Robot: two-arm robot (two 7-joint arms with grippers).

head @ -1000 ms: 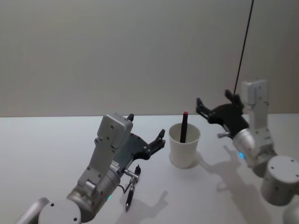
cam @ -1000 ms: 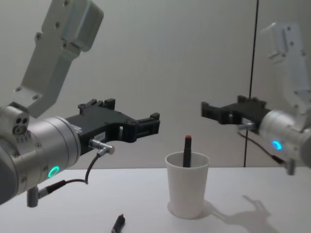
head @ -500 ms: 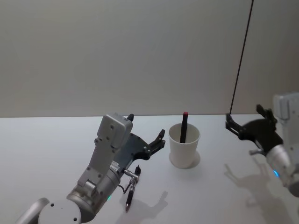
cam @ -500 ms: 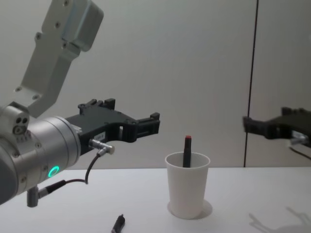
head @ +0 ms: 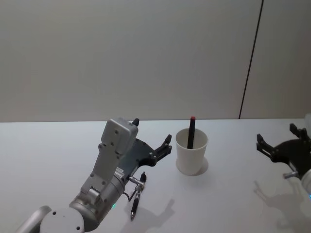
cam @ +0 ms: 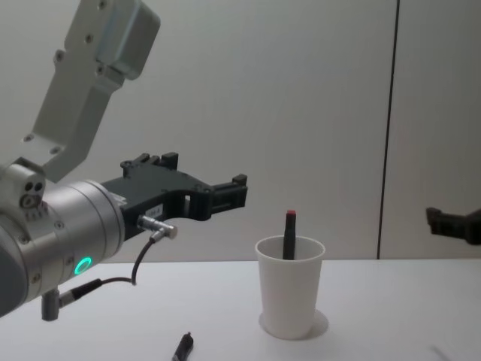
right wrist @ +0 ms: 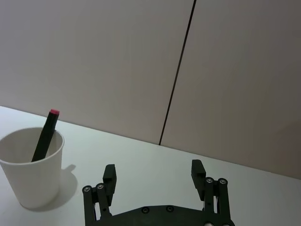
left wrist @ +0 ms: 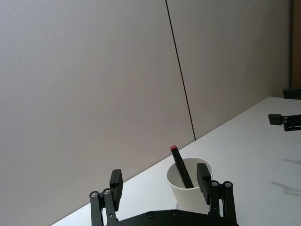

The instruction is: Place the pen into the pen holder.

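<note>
Nearest the robot, a dark pen lies flat on the white table, just beside the left arm's wrist. Above and a little beyond it the left claw hangs in the air pointing toward the cup, its jaws spread wide with nothing between them. Off to the robot's right, the right claw hovers over the table well apart from the cup, jaws likewise wide and empty. Farther out the pen holder stands upright; a red-tipped pen is inside it, leaning on the rim, its top clear above the cup; behind is a plain wall.

One pen looks delivered, so the step in hand is probably the pen on the table, and the left claw is the nearer one for it. To do it well, come down over the pen's middle with the jaws across the barrel, not along it; close gently so it neither rolls nor skids; lift, turn it upright, and lower it into the free side of the cup, away from the leaning pen. Let go only once the tip is well down inside; a light paper cup holding tall pens would likely tip at a nudge to the rim.
</note>
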